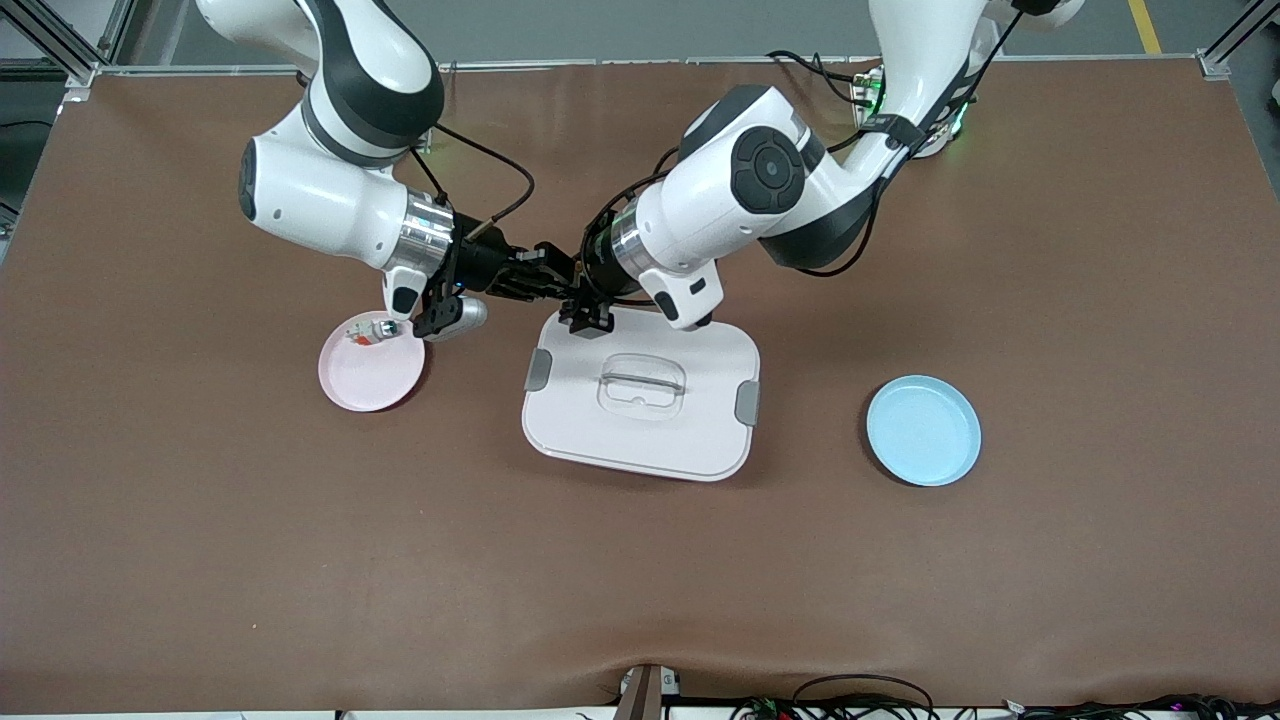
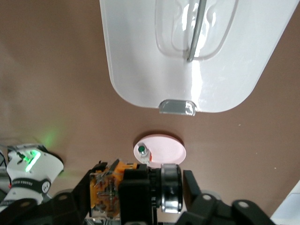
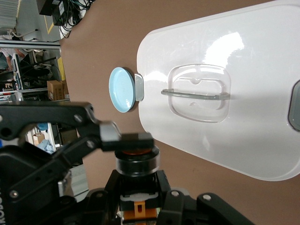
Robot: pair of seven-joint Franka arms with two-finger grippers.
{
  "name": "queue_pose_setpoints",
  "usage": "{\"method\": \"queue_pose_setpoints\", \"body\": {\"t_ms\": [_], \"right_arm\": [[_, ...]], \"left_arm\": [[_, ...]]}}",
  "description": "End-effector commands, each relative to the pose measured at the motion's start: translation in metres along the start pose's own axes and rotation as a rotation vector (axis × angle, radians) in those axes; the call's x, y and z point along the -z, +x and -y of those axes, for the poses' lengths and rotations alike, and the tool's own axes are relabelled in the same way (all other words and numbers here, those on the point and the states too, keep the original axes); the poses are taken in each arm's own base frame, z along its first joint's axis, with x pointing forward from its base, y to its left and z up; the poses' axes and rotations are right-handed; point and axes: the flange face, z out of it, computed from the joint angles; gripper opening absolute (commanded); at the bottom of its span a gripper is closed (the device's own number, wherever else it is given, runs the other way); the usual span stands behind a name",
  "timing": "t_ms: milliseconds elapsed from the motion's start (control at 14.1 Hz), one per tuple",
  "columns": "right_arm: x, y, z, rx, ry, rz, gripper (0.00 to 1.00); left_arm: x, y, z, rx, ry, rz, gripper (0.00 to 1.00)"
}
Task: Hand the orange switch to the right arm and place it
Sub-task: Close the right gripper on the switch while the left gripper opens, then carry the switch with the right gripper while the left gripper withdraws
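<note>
The orange switch (image 2: 105, 190) hangs in the air over the brown table, between the pink plate (image 1: 370, 375) and the white lid (image 1: 645, 400). It has an orange body, black bands and a silver-ringed round end (image 3: 137, 161). My right gripper (image 3: 138, 180) is shut on the switch's black middle. My left gripper (image 2: 136, 187) meets it head-on and stands open around the switch's two ends, with a small gap at the ringed end. In the front view the right gripper (image 1: 548, 272) and the left gripper (image 1: 572, 285) are nose to nose, and they hide the switch.
A white-and-clear part with a green cap (image 1: 375, 330) lies on the pink plate at its edge nearest the robots. The white lid has a clear handle and grey clips. A light blue plate (image 1: 923, 430) sits toward the left arm's end of the table.
</note>
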Motion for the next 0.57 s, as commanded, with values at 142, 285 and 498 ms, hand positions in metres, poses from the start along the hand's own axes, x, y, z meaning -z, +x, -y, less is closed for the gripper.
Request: {"method": "queue_pose_setpoints", "body": {"t_ms": [142,285,498], "right_arm": [[0.006,0.007,0.005,0.023,0.007,-0.008,0.00],[0.015,0.013,0.002,0.116,-0.056,-0.021,0.00],[0.043,0.027,-0.005,0.407,-0.264,0.030,0.00]], "left_arm": [[0.072,0.019,-0.008,-0.108,-0.060,-0.103,1.00],[0.104,0.034,-0.008,-0.211,-0.047,-0.154,1.00],[0.139,0.080,-0.010,-0.342,0.040,-0.282,1.00]]}}
